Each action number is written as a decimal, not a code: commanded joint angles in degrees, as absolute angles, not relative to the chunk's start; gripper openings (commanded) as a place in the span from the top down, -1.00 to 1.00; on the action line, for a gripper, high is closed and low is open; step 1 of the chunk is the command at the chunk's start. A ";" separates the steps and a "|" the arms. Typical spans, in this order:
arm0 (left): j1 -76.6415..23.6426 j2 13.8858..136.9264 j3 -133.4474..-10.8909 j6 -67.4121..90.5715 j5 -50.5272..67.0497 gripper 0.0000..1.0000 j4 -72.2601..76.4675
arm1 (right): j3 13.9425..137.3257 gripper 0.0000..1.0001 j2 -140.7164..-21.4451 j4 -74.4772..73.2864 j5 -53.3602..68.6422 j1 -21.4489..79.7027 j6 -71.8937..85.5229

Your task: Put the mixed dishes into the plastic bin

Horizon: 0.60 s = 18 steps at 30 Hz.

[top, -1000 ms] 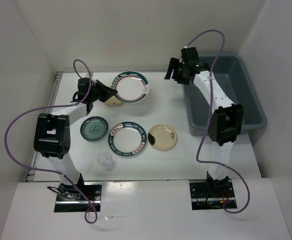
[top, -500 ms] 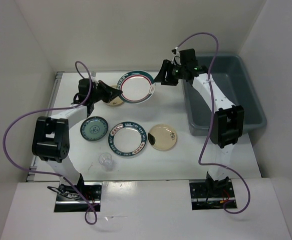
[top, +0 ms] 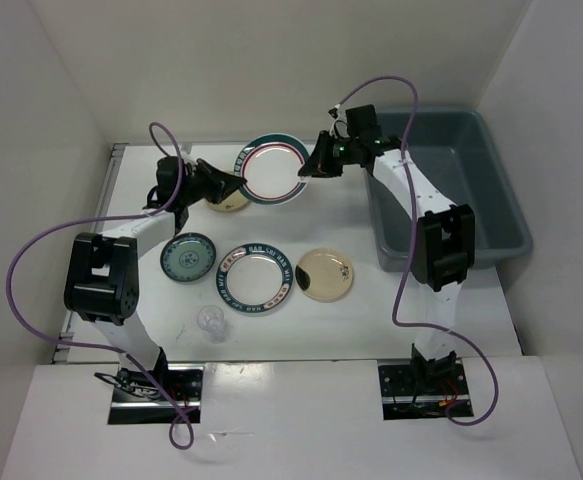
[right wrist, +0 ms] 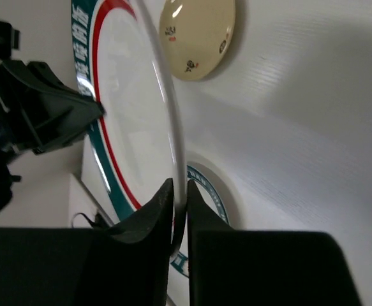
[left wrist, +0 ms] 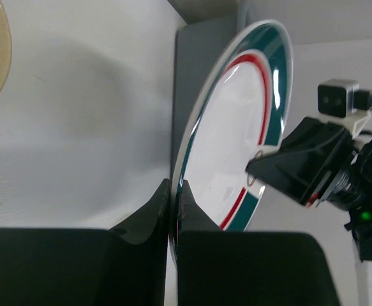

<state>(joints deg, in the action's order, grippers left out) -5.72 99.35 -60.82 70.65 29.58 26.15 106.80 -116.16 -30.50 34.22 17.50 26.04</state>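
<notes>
Above the far middle of the table (top: 351, 320), a large plate (top: 271, 170) with a teal-and-red rim is held roughly level, off the surface, between the two arms.

**Grips.** The left gripper (top: 235, 183) is clamped on the plate's left rim. The right gripper (top: 307, 168) has its fingers (right wrist: 150, 217) pinched on the opposite rim, and the wrist view suggests they are gripping.

**Step in hand (judged).** The plate is passing from left to right for carriage to the bin (top: 471, 190), which stands at the right, well apart from the plate.

**Doing it well.**
- The right grip should sit firm and deep on the rim before the left lets go.
- The left should open fully and draw straight back, so that it does not twist the plate.
- The right should then lift the plate over the bin wall and lay it flat.

**Count.**
- Large rimmed plates: two, the held one and the second large plate (top: 256, 277) lying on the table.
- Cream plates: two, the near cream plate (top: 324, 274) and the far cream plate (top: 227, 204), which is partly hidden by the left gripper.
- Small teal plate (top: 188, 257): one.
- Clear cup (top: 209, 321): one.
- Bin: one, with no dish visible inside.
</notes>
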 commanded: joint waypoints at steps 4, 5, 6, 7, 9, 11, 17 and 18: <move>-7.38 101.24 -61.96 73.92 31.55 0.72 32.96 | 111.35 0.98 -118.30 -30.05 36.83 17.93 26.28; -7.38 101.25 -61.96 73.92 30.94 0.23 32.96 | 111.88 0.98 -117.69 -30.06 34.30 17.93 26.28; -7.38 101.25 -61.96 73.92 30.42 -0.77 32.96 | 111.88 0.98 -117.16 -30.06 33.41 17.93 26.28; -7.38 101.25 -61.96 73.31 29.45 -1.00 31.74 | 111.88 0.98 -117.16 -29.54 33.40 17.41 26.80; -6.69 100.72 -63.98 71.73 28.83 -1.00 29.28 | 113.11 0.98 -115.76 -29.53 31.90 16.18 27.42; -5.64 98.01 -65.56 71.02 28.83 -1.00 27.60 | 114.43 0.98 -114.97 -30.23 30.33 13.46 27.94; 0.61 84.30 -67.32 63.21 26.64 -1.00 18.21 | 112.07 0.98 -107.94 -31.46 24.36 1.35 27.42; 1.14 83.42 -67.32 61.11 26.63 -1.00 16.54 | 110.58 0.98 -105.15 -31.46 20.95 -0.25 27.42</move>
<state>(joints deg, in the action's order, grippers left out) -0.58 90.65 -63.61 67.90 28.14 19.29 110.39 -114.98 -32.67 27.22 6.92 27.38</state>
